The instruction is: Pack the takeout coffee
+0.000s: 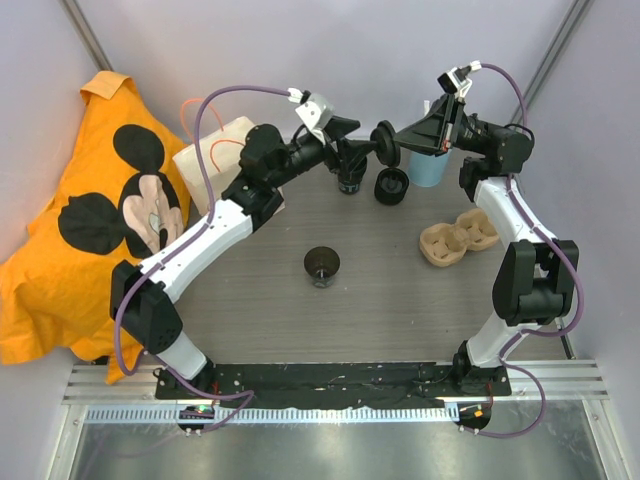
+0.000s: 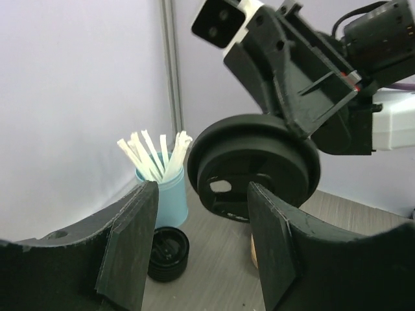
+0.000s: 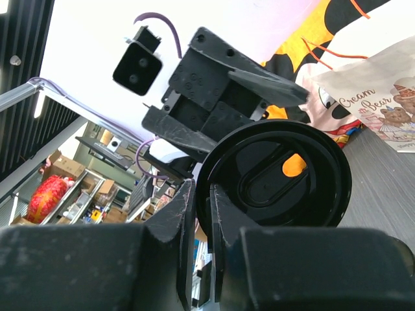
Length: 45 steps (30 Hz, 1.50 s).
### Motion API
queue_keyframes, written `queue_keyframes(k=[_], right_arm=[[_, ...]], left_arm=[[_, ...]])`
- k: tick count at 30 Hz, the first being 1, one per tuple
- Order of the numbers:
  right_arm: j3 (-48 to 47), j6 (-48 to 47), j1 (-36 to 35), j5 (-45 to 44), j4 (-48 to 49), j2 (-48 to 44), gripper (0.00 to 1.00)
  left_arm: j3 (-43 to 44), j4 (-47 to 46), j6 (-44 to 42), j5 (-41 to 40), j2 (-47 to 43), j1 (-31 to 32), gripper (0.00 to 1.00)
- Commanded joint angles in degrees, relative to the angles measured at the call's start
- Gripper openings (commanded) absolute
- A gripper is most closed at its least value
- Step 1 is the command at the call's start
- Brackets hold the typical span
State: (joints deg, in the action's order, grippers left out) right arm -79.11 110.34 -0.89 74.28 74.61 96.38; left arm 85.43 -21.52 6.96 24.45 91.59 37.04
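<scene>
One small black takeout cup [image 1: 321,265] stands alone at mid table. Another black cup [image 1: 349,182] stands at the back, just below my left gripper [image 1: 350,152]; it is out of the left wrist view. My left gripper [image 2: 201,240] is open, with nothing between its fingers. My right gripper [image 1: 395,140] is shut on the rim of a black lid [image 1: 385,143] and holds it on edge in the air, facing the left gripper. The lid also shows in the left wrist view [image 2: 253,168] and the right wrist view [image 3: 279,175], pinched by my right gripper [image 3: 201,214].
A low black ribbed stack [image 1: 391,186], like stacked lids, sits by the light blue cup of white straws [image 1: 428,168]. The tan pulp tray [image 1: 458,235] lies at the right. A white printed paper bag [image 1: 215,150] and an orange cloth [image 1: 80,230] are at the back left.
</scene>
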Motion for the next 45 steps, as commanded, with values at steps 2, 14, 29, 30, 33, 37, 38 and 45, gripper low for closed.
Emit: queue_keyframes(k=[2, 14, 29, 30, 33, 37, 38, 45], right_arm=[[-0.9, -1.1, 0.2, -0.6, 18.1, -2.3, 0.16], [0.5, -1.8, 2.0, -1.7, 20.0, -5.5, 0.16], [1.7, -1.1, 2.0, -2.1, 21.0, -6.2, 0.16], [1.7, -1.2, 2.0, -2.0, 21.0, -6.3, 0.16], [1.8, -1.2, 2.0, -2.0, 21.1, -6.6, 0.16], [1.9, -1.0, 2.0, -2.3, 21.1, -7.1, 0.16], [1.7, -1.1, 2.0, -2.4, 21.1, -7.2, 0.16], [1.9, -0.8, 2.0, -2.6, 21.1, -7.4, 0.16]], left_arm=[[0.4, 0.2, 5.2, -3.3, -0.4, 0.1, 0.61], [2.4, 0.9, 9.3, -3.8, 0.6, 0.8, 0.52], [6.0, 0.7, 10.3, -4.5, 2.6, 2.5, 0.51], [6.2, 0.9, 10.4, -4.4, 2.9, 2.6, 0.51], [6.2, 0.8, 10.4, -4.2, 3.2, 2.7, 0.50], [5.6, 1.0, 10.4, -4.1, 2.9, 2.8, 0.47], [5.4, 1.0, 10.4, -4.1, 2.8, 2.8, 0.46], [5.7, 0.9, 10.3, -3.9, 3.2, 2.8, 0.44]])
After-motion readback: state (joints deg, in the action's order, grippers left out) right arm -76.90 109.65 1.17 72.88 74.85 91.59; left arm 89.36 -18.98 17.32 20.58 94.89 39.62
